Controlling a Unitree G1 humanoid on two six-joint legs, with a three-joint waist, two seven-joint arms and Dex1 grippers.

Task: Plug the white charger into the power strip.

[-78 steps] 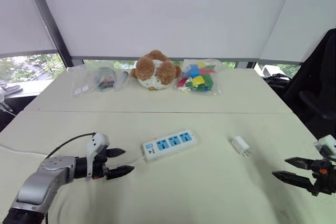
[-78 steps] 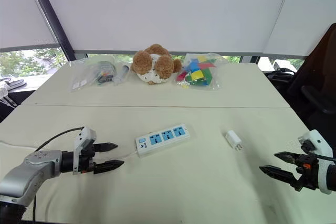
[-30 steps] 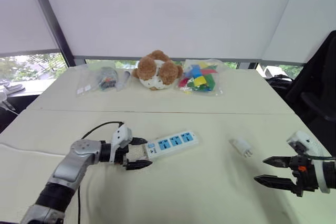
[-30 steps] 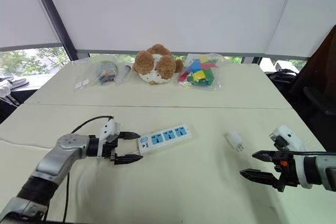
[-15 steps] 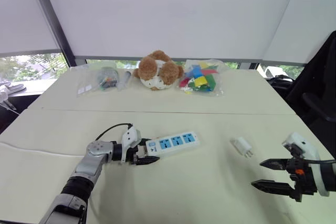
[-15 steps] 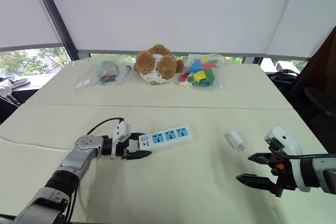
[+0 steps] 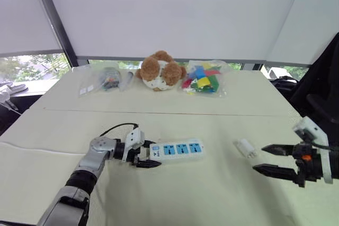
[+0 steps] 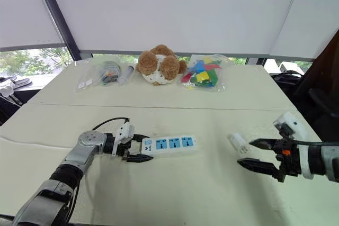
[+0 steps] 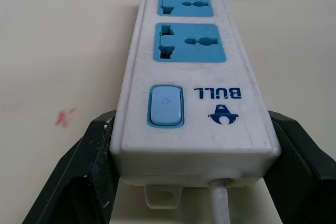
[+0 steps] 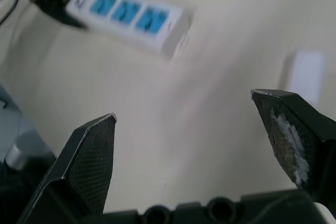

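The white power strip with three blue sockets lies flat in the middle of the cream table. My left gripper is shut on its cable end; in the left wrist view both black fingers press the sides of the power strip by its switch. The white charger lies on the table to the right of the strip. My right gripper hovers open just right of the charger, fingertips pointing at it without touching. In the right wrist view the charger sits ahead of the right gripper.
A brown teddy bear, a bag of coloured blocks and clear bags of small items line the far table. The arm's black cable loops behind my left gripper. A black chair stands at the right.
My left gripper has closed on the strip's end, and the strip now lies more level and slightly further right. The right gripper has moved up close to the charger, still open.
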